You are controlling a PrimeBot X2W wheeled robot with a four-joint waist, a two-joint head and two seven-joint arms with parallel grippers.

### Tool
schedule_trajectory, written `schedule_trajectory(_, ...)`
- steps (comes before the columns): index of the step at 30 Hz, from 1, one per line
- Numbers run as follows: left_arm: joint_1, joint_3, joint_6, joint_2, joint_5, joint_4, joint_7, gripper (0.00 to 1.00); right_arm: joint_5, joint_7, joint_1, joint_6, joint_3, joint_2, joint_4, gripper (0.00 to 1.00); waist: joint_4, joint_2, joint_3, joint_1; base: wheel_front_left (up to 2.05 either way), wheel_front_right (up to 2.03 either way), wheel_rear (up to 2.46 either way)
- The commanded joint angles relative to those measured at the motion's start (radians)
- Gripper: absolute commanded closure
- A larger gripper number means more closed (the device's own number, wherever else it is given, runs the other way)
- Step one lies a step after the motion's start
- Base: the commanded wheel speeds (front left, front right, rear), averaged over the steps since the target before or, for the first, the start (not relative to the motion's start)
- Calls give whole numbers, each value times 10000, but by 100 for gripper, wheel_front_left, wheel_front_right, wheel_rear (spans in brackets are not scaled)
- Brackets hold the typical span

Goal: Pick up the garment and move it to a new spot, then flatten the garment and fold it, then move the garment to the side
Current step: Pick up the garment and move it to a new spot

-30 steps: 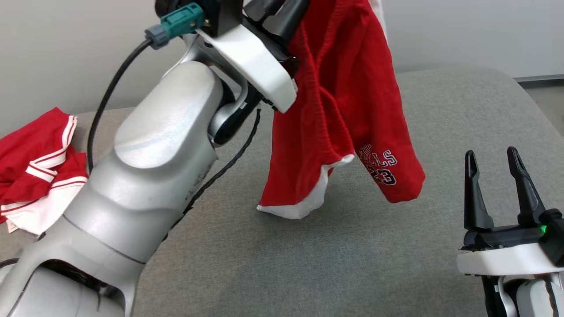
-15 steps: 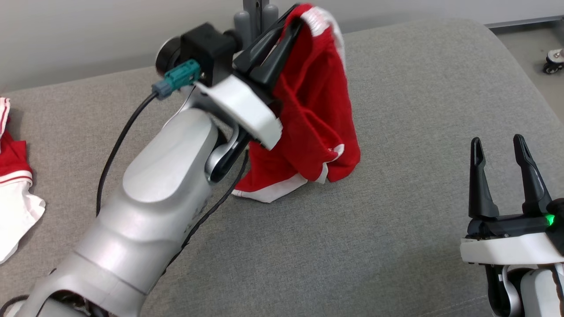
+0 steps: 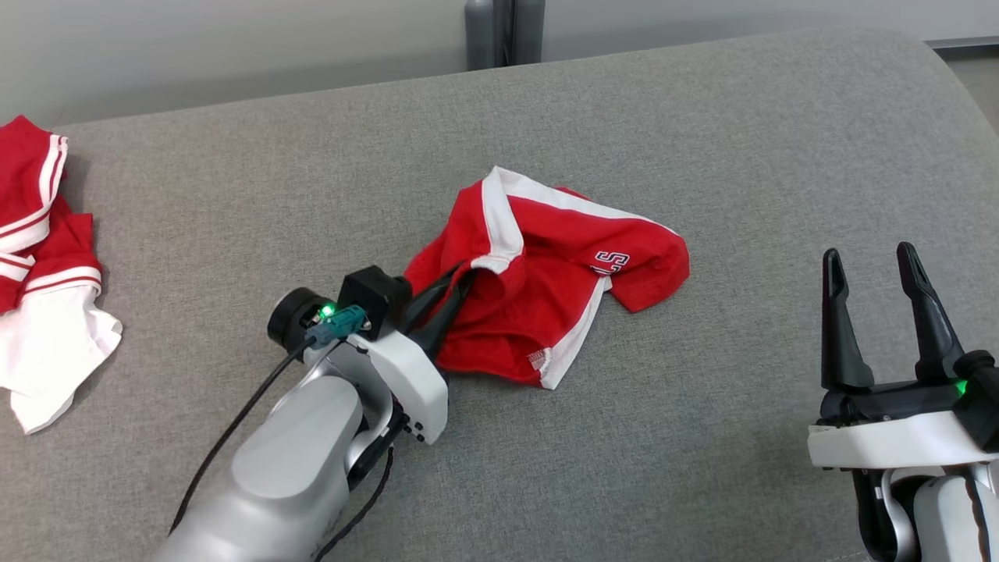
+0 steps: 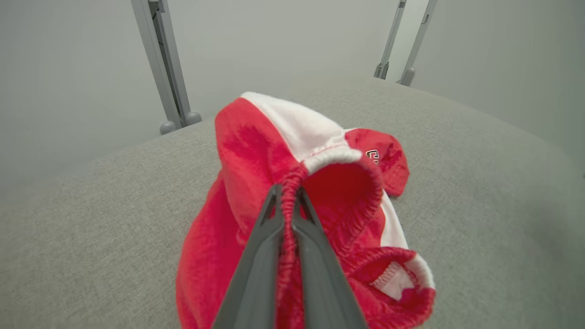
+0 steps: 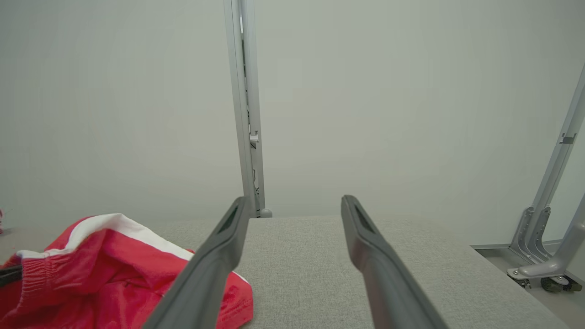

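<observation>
The garment (image 3: 546,265) is a pair of red shorts with white trim, lying crumpled in the middle of the grey cushioned surface (image 3: 702,140). My left gripper (image 3: 460,275) is shut on its elastic waistband at the garment's left edge. The left wrist view shows the waistband (image 4: 289,192) pinched between the dark fingers (image 4: 263,256) of the left gripper (image 4: 287,194). My right gripper (image 3: 870,261) stands open at the lower right, well clear of the cloth. In the right wrist view the right gripper (image 5: 295,205) frames bare surface, and the garment (image 5: 114,269) lies at the lower left.
A second red and white garment (image 3: 39,257) lies bunched at the left edge of the surface. A grey metal post (image 3: 503,31) stands behind the far edge. The surface curves down toward the floor (image 5: 512,260) on the right.
My left arm has come down from high up, lowering the hanging garment onto the surface, where it now lies crumpled. The camera has shifted too. The right gripper has stayed put.
</observation>
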Motion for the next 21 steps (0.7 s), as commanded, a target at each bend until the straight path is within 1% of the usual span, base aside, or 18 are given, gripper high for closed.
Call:
schedule_trajectory(1, 75, -7, 3, 12, 41, 44, -46, 100, 0, -4, -86, 2, -14, -60, 38, 0, 17, 0, -22, 0, 0, 0, 0)
schedule_trajectory(5, 389, 36, 3, -105, 100, 468, -46, 100, -8, -4, -69, 2, 26, -60, 153, 0, 37, 0, -111, 0, 0, 0, 0)
schedule_trajectory(6, 443, 81, 3, -111, 160, 518, -46, 85, -19, -4, -54, 2, 11, -60, 178, 0, 42, 0, -136, 0, 0, 0, 0)
schedule_trajectory(7, 500, 133, 3, -99, 228, 555, -46, 57, -25, -4, -31, 2, -16, -60, 193, 0, 54, 0, -167, 0, 0, 0, 0)
schedule_trajectory(8, 566, 215, 3, -92, 267, 559, -47, 15, -50, -4, 4, 2, -53, -60, 218, 0, 75, 0, -206, 0, 0, 0, 0)
schedule_trajectory(9, 649, 310, 3, -88, 322, 542, -47, 1, -66, -4, 50, 2, -91, -58, 243, 0, 105, 0, -255, 0, 0, 0, 0)
schedule_trajectory(13, 1032, 852, 3, -98, 490, 314, -36, 0, -151, -4, 207, 2, -236, -58, 354, 0, 253, 0, -489, 0, 0, 0, 0)
schedule_trajectory(21, 2255, 2243, 11, -213, 929, -729, -36, 0, -275, -4, 456, 2, -270, -60, 563, 0, 627, 0, -1083, 0, 0, 0, 0)
